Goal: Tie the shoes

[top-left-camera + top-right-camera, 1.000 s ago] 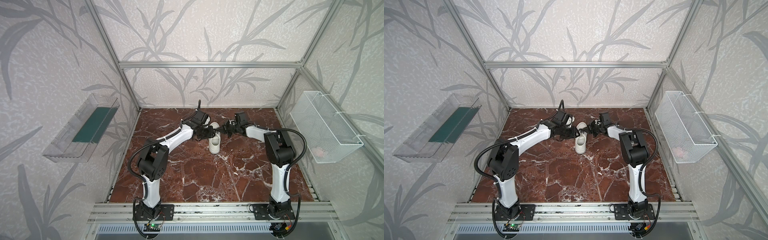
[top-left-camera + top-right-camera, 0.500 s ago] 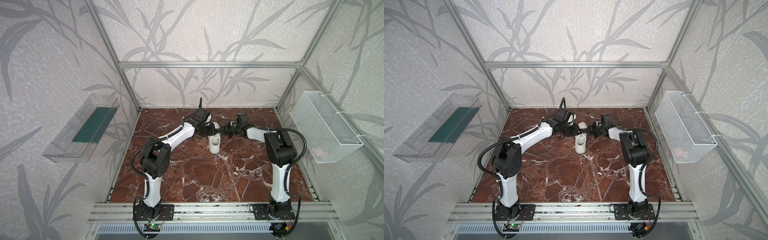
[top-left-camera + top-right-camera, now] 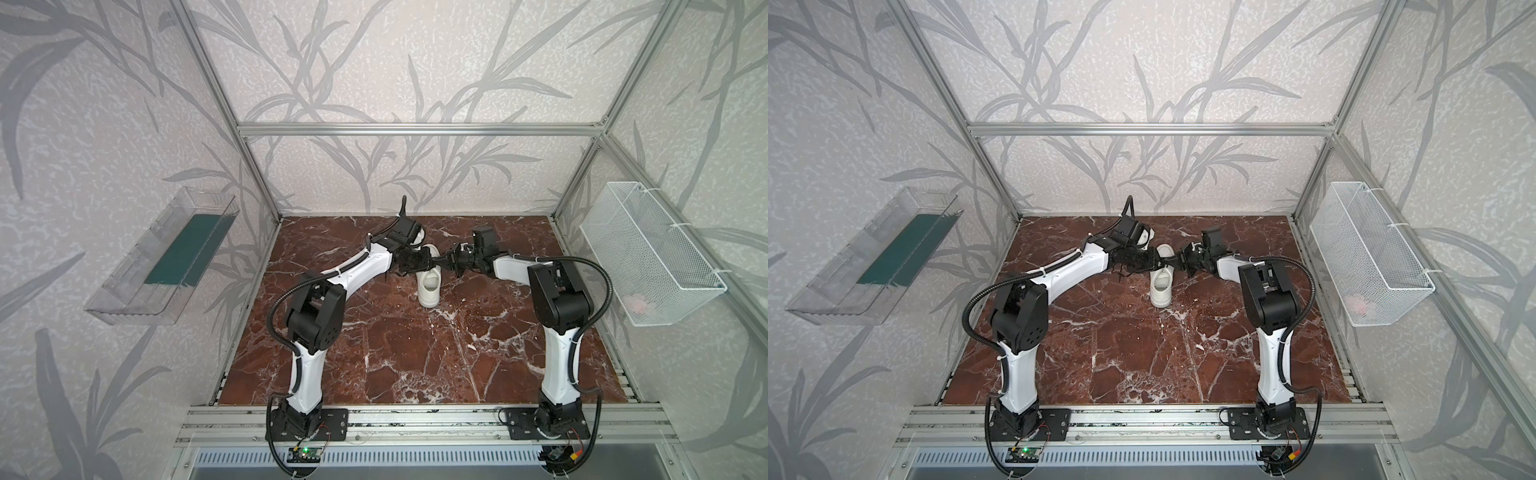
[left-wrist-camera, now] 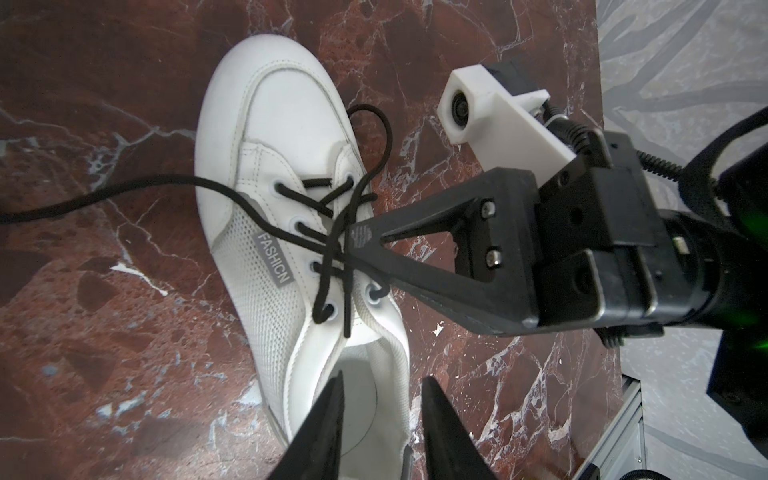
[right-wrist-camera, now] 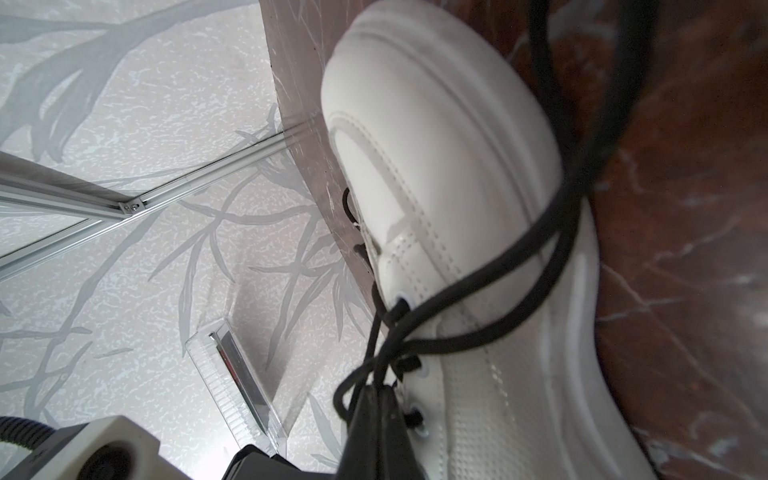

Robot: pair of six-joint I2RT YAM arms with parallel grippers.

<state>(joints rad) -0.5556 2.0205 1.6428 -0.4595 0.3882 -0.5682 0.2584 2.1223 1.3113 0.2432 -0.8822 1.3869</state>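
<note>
Sneaker (image 3: 429, 281) sits toward the back of the red marble table (image 3: 415, 353) in both top views, toe pointing to the back wall, with the two arms meeting over its laced part. In a top view the left gripper (image 3: 419, 262) reaches in from the left over the shoe's collar, and the right gripper (image 3: 451, 261) comes from the right, its tip at the laces. A clear tray (image 3: 166, 257) hangs on the left wall and a white wire basket (image 3: 648, 257) on the right wall.

From the left wrist camera, the sneaker (image 4: 291, 232) lies flat on the marble, black laces (image 4: 332, 232) crossing its eyelets. The right gripper (image 4: 353, 245) is pinched closed on the crossed lace strands (a loop trails off beside the shoe, and one strand runs away across the table). The left gripper (image 4: 382, 411) hovers above the shoe's opening with its jaws parted and nothing between them.

From the right wrist camera, the sneaker (image 5: 457, 208) fills the view, blurred, and the laces (image 5: 478, 332) gather at the closed tip of the right gripper (image 5: 376, 399).
</note>
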